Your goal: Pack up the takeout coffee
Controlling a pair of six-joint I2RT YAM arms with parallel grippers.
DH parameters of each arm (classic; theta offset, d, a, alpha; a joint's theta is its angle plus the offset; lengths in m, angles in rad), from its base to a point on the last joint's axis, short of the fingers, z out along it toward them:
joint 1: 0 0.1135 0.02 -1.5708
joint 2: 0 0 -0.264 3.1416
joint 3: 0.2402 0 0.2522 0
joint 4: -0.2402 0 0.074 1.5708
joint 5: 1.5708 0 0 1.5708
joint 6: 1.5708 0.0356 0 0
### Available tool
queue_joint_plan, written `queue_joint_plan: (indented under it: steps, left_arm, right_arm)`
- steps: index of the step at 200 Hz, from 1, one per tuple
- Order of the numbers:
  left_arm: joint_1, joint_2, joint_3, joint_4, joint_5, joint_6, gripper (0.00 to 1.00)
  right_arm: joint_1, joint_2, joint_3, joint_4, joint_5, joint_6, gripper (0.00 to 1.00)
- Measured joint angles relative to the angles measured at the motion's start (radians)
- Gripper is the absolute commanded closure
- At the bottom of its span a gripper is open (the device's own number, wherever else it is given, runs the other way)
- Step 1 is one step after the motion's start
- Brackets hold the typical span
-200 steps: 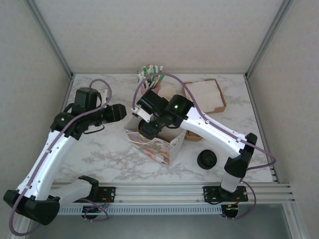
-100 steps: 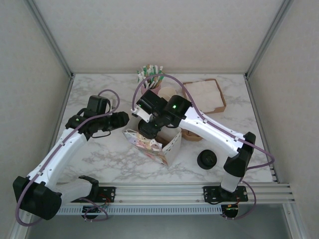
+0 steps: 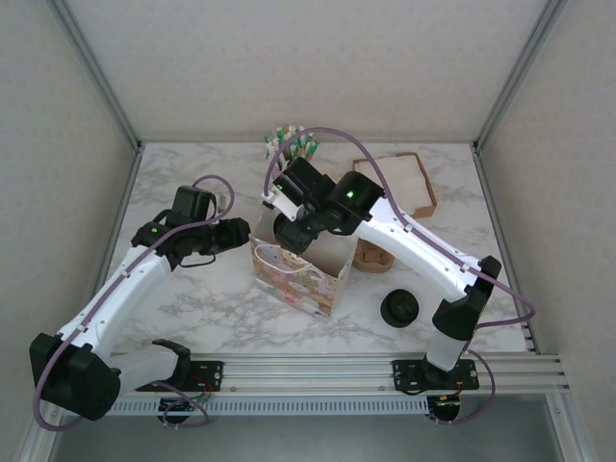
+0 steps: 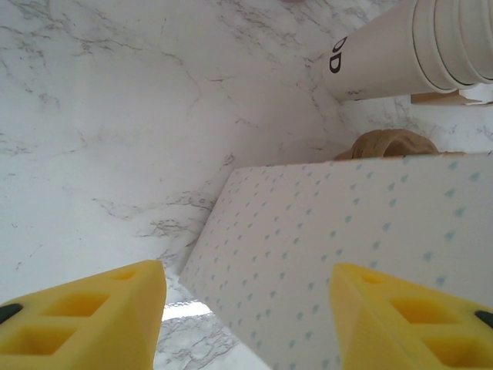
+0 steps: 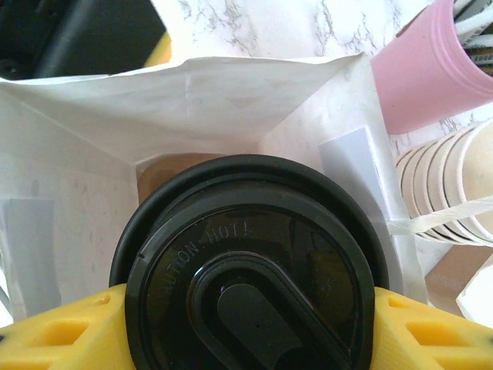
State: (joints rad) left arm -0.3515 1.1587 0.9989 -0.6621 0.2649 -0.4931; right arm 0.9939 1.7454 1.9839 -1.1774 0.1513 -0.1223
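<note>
The takeout coffee (image 5: pixel 246 285), a cup under a round black lid, hangs over the open mouth of a patterned paper bag (image 3: pixel 298 279). My right gripper (image 5: pixel 246 339) is shut on it, with a yellow finger on each side of the lid. From above, that gripper (image 3: pixel 292 229) sits over the bag's back left corner. My left gripper (image 3: pixel 241 231) is open at the bag's left side. In the left wrist view the bag's dotted wall (image 4: pixel 347 247) stands ahead of the left gripper (image 4: pixel 246 308), between its wide-apart fingers. The bag's white inside (image 5: pixel 231 100) shows below the cup.
A stack of lidless paper cups (image 5: pixel 454 185) and a pink cup of straws (image 5: pixel 431 69) stand just behind the bag. A brown tray (image 3: pixel 399 183) lies at the back right. A loose black lid sits right of the bag, and a brown ring (image 3: pixel 371 255) beside it.
The bag has gone from tilted over to standing upright. My right gripper has lifted the coffee up and back over its mouth. The left arm has come down at the bag's left side.
</note>
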Motion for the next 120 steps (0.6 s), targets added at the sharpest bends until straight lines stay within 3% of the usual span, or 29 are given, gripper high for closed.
queue_joint_plan:
  steps: [120]
  left_arm:
    - [-0.007,0.04,-0.016,0.021,-0.012,0.003,0.45]
  right_arm:
    - [-0.021,-0.014,-0.188,0.055,-0.101,-0.085,0.44]
